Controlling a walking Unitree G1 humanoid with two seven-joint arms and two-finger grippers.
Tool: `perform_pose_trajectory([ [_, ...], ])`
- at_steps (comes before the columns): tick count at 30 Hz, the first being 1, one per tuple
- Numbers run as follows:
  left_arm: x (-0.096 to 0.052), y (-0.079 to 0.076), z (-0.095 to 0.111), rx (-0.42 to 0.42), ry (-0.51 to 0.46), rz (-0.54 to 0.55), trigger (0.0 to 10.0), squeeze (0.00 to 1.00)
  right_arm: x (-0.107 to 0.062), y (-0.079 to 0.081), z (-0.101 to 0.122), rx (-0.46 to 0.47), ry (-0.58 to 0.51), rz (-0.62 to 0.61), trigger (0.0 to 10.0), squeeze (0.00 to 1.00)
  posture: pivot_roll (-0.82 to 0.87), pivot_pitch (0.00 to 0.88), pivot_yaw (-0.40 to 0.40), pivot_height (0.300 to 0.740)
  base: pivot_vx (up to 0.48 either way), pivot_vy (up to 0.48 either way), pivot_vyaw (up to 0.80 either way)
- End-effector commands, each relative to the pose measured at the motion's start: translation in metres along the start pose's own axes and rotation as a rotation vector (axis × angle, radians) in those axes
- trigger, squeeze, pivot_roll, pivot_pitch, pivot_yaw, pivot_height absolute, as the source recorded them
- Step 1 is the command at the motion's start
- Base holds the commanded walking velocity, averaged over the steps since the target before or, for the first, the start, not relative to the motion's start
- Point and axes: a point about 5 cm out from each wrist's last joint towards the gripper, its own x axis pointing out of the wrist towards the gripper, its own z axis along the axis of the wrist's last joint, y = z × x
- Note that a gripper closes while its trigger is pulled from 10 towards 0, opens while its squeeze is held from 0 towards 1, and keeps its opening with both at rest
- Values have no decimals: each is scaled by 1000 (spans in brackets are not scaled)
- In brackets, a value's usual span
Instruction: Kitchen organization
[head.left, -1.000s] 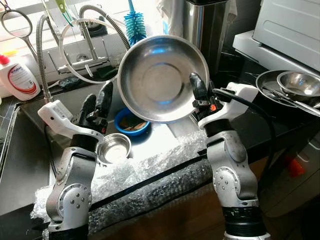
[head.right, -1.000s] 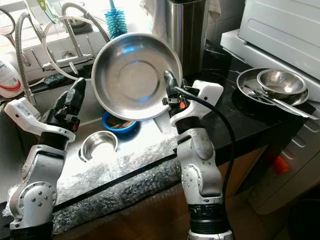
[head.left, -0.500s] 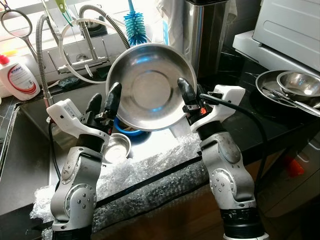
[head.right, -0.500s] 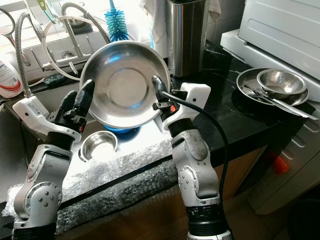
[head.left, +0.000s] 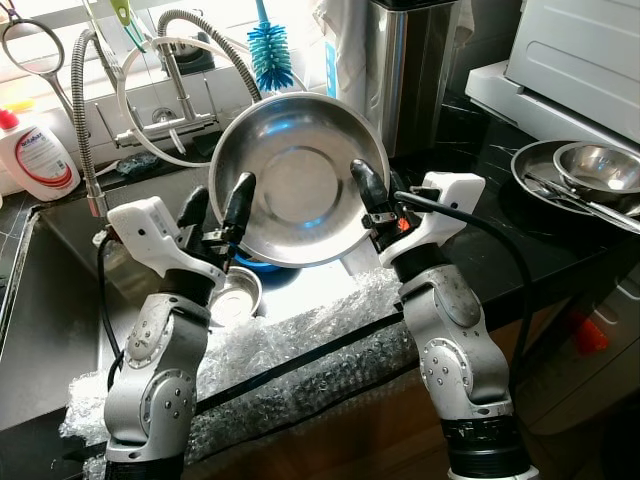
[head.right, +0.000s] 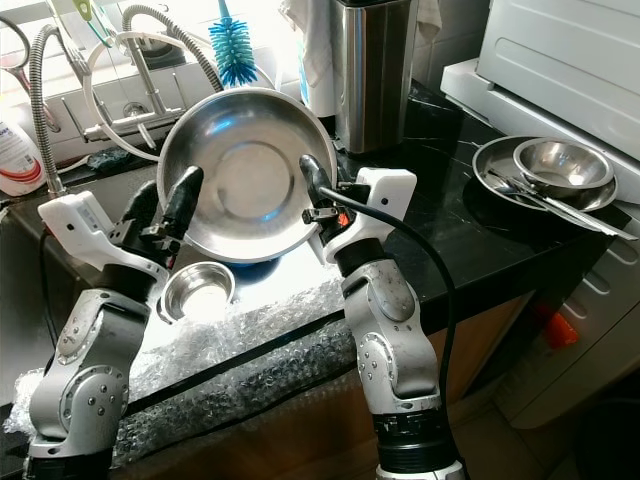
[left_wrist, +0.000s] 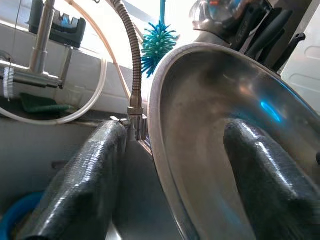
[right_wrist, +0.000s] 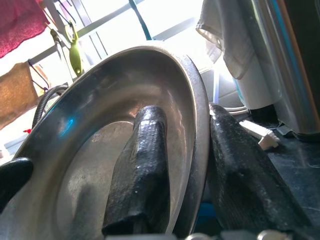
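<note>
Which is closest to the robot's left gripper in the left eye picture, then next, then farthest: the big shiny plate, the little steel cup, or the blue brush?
1. Big shiny plate, its rim between the left gripper's fingers.
2. Little steel cup, just below in the sink.
3. Blue brush, up behind the tap.

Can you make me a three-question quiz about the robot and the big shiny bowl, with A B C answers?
1. Where is the big steel bowl?
A. Held up over the sink
B. On the floor
C. Inside a cupboard

2. What colour is the bottle brush?
A. Red
B. Blue
C. Yellow

3. How is the right hand holding the bowl?
A. Open, far from it
B. Shut on its rim
C. Resting under it

Answers: 1 A, the bowl stands tilted above the sink. 2 B, its bristles are blue. 3 B, one finger sits inside the rim and one outside.
</note>
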Motion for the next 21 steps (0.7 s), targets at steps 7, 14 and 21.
perform_pose_trajectory([
  [7, 0, 1, 4, 27, -17, 5, 0, 0, 1, 7, 0, -6, 1, 32, 10000, 0, -124, 0, 110, 740, 0, 0, 0],
  [14, 0, 1, 5, 29, -27, 3, 0, 0, 1, 7, -1, -15, 5, 29, 10000, 0, -124, 0, 110, 740, 0, 0, 0],
  [21, 0, 0, 3, 28, -18, -6, 0, 0, 1, 7, -1, -23, 7, 34, 10000, 0, -124, 0, 110, 740, 0, 0, 0],
])
